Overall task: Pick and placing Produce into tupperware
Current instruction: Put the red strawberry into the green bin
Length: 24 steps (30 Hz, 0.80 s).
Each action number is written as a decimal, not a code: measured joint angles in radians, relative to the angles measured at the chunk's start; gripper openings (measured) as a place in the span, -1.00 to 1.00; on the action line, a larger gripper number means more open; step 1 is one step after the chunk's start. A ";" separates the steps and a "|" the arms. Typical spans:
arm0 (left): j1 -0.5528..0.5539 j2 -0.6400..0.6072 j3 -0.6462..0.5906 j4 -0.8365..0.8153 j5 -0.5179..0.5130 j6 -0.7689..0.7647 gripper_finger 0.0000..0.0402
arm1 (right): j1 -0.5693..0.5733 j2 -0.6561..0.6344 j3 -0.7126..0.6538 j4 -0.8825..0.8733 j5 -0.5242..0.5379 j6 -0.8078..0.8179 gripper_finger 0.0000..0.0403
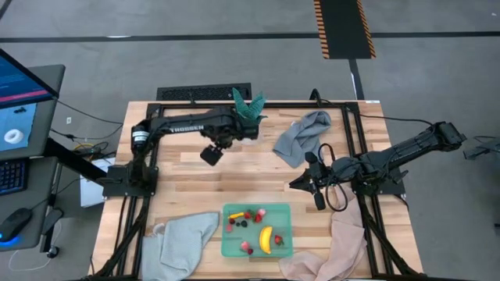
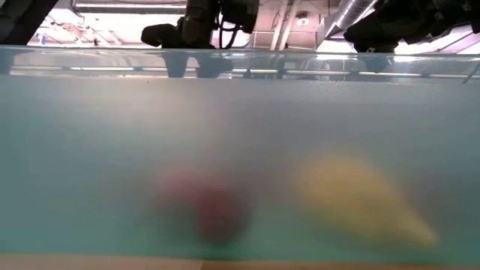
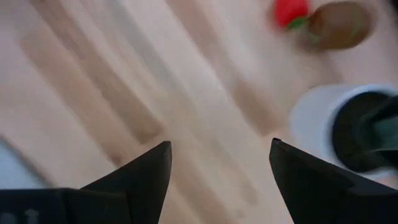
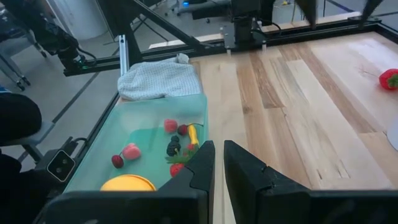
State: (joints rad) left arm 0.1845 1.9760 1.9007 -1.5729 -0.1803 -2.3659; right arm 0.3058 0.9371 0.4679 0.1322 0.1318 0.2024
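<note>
The wooden bench [image 1: 250,176] carries everything, with three pale cloths on it: one at the near left [image 1: 183,238], one at the near right [image 1: 332,250] and one bunched at the far right [image 1: 301,136]. The mint-green tupperware [image 1: 281,212] sits at the near edge between the two near cloths. Inside it lie a yellow banana [image 1: 266,239], red strawberries [image 1: 278,240], dark berries [image 1: 242,221] and small pink and orange pieces. The left gripper [image 1: 212,154] hangs over the far middle of the bench beside a green potted plant [image 1: 248,105], its fingers [image 3: 146,177] spread wide and holding nothing. The right gripper [image 1: 316,195] hovers at the right of the bench, just beyond the tupperware's far right corner, its fingers [image 4: 202,165] nearly together and empty. Near the pot, a strawberry [image 3: 291,11] and a brown round piece [image 3: 341,25] lie on the bare wood.
</note>
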 joint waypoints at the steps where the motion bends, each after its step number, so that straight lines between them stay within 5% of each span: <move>1: 0.009 -0.010 -0.003 0.004 -0.014 0.000 0.29 | 0.000 0.000 0.000 0.001 0.000 0.000 -0.71; 19: 0.316 -0.157 -0.003 0.036 -0.086 0.012 0.29 | 0.000 0.000 0.000 0.002 0.000 0.000 -0.71; 24: 0.372 -0.141 -0.005 0.123 -0.145 0.233 0.29 | 0.000 0.000 0.000 0.002 0.000 0.000 -0.71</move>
State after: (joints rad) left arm 0.5567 1.8351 1.8955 -1.4502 -0.3255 -2.1330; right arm 0.3058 0.9371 0.4679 0.1341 0.1318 0.2024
